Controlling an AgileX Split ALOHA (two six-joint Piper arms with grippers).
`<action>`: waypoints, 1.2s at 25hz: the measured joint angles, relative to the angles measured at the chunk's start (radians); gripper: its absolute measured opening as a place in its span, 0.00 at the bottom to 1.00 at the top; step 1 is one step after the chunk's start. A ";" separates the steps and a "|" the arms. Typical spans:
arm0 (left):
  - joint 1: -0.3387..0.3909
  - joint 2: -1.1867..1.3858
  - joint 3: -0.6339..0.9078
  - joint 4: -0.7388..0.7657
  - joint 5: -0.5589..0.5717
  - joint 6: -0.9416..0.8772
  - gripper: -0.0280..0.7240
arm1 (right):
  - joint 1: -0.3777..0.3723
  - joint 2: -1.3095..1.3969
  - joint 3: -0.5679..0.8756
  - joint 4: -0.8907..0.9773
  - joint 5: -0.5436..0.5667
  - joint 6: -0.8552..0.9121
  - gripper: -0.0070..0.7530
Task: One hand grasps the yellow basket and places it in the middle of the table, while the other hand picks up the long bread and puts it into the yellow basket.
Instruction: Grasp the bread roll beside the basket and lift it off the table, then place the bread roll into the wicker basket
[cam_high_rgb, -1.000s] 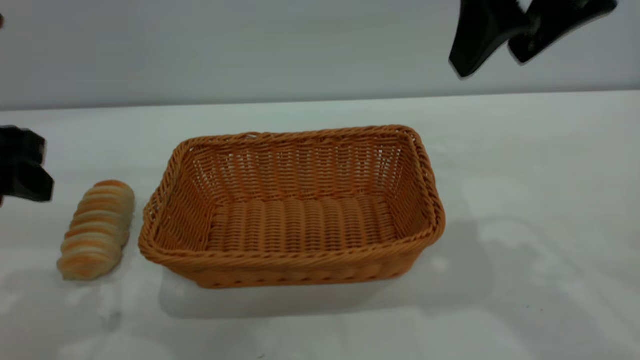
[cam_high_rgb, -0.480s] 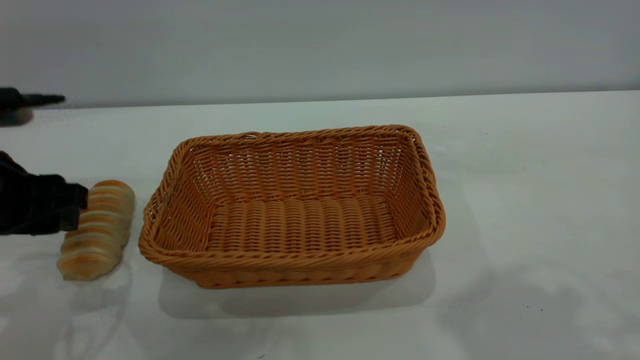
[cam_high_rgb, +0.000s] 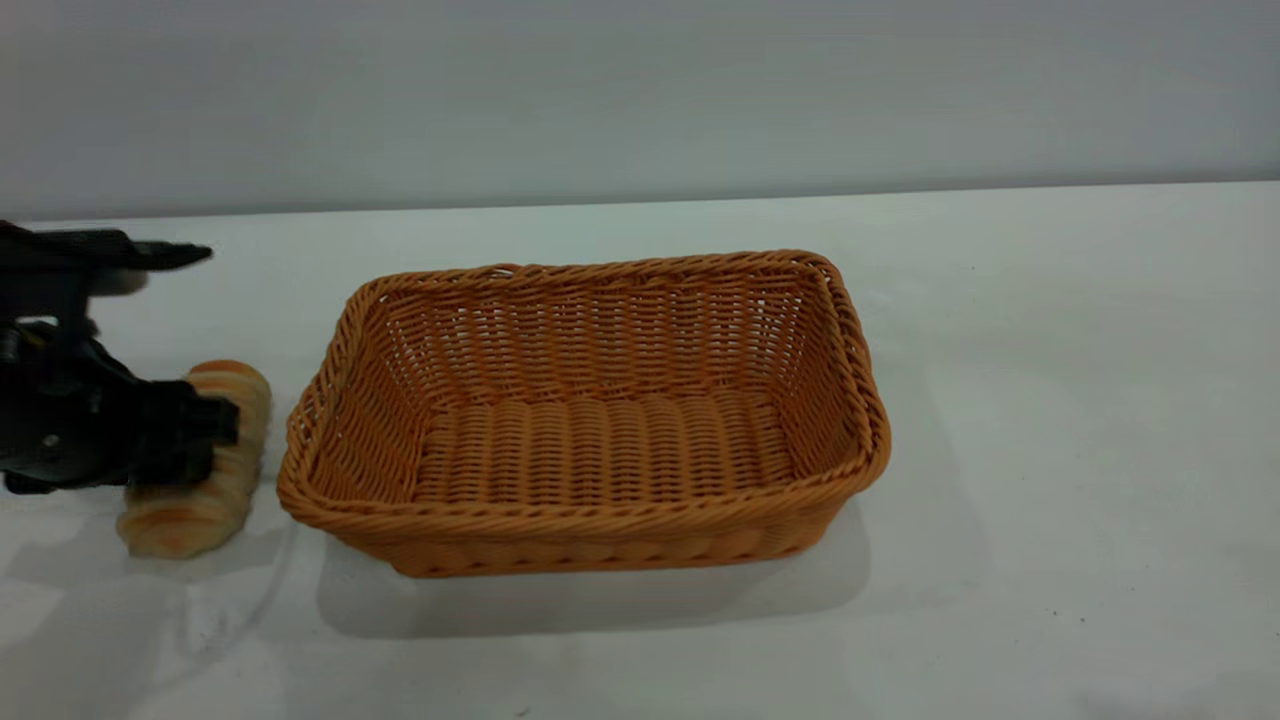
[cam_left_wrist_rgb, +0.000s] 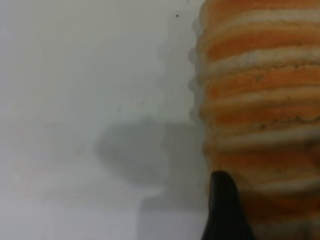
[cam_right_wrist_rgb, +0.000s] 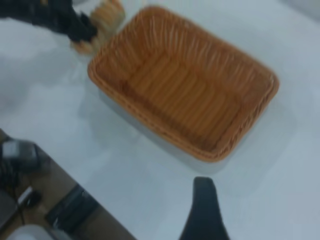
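Here the left gripper (cam_high_rgb: 190, 350) sits low at the left edge of the table (cam_high_rgb: 1050, 400), its black body reaching in from the side over the long bread (cam_high_rgb: 215, 480). Its fingers are spread wide; its slim camera mount stands out toward the far edge, well clear of the loaf, while the blocky fingers cover the loaf's middle. In the left wrist view a dark fingertip (cam_left_wrist_rgb: 225, 210) lies right against the ridged crust of the long bread (cam_left_wrist_rgb: 260, 100), which rests flat on the white top. The loaf lies just beside the left short wall of the yellow basket (cam_high_rgb: 585, 520), apart from it by a narrow strip of table. The basket stands upright and empty in the middle of the worktop. The right gripper (cam_right_wrist_rgb: 205, 215) shows only one dark finger in its own wrist view, high above the basket (cam_right_wrist_rgb: 185, 95); whether it is spread or pressed together cannot be told.
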 joint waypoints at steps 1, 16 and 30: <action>0.000 0.014 -0.007 0.006 -0.004 -0.001 0.73 | 0.000 -0.022 0.000 0.000 0.002 0.000 0.78; 0.000 0.005 -0.016 0.022 0.012 -0.005 0.15 | 0.000 -0.098 0.000 0.000 0.013 0.000 0.78; -0.112 -0.438 -0.010 0.022 0.169 0.015 0.15 | 0.000 -0.099 0.000 0.000 0.017 0.000 0.78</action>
